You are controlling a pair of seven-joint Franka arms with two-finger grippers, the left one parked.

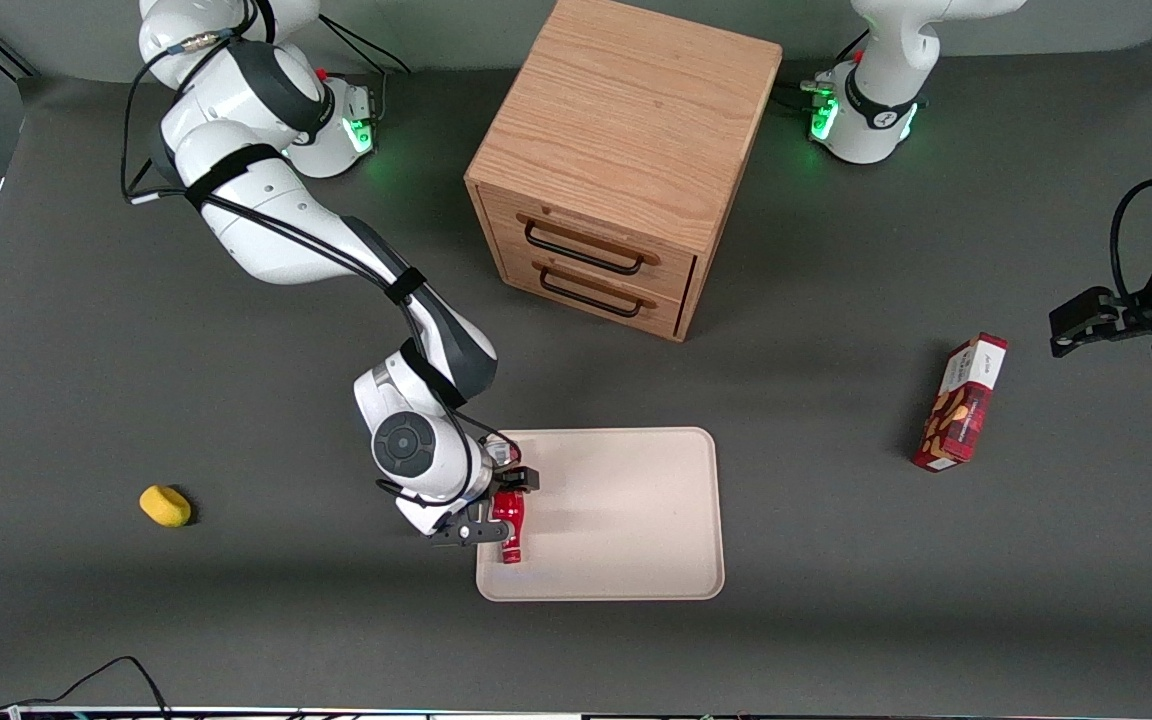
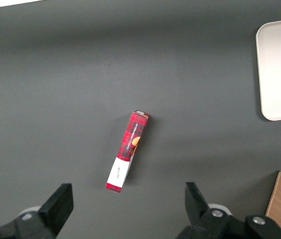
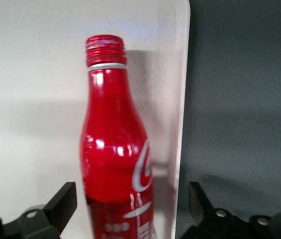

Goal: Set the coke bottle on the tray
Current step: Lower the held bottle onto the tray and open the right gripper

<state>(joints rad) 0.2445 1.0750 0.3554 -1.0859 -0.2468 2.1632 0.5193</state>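
The coke bottle (image 1: 509, 525) is a slim red bottle with white script. It lies on the pale beige tray (image 1: 616, 520), just inside the rim at the working arm's end, with its red cap pointing toward the front camera. My right gripper (image 1: 494, 505) is low over the bottle and open, one finger on each side of the body with a gap on both sides. In the right wrist view the bottle (image 3: 115, 154) lies between the spread fingers (image 3: 63, 201) of the gripper (image 3: 130, 204), on the tray (image 3: 31, 74) close to its rim. The bottle's base is hidden.
A wooden two-drawer cabinet (image 1: 616, 160) stands farther from the front camera than the tray. A red-and-white snack box (image 1: 961, 405) lies toward the parked arm's end. A small yellow object (image 1: 165, 505) lies toward the working arm's end. A cable lies at the table's near edge.
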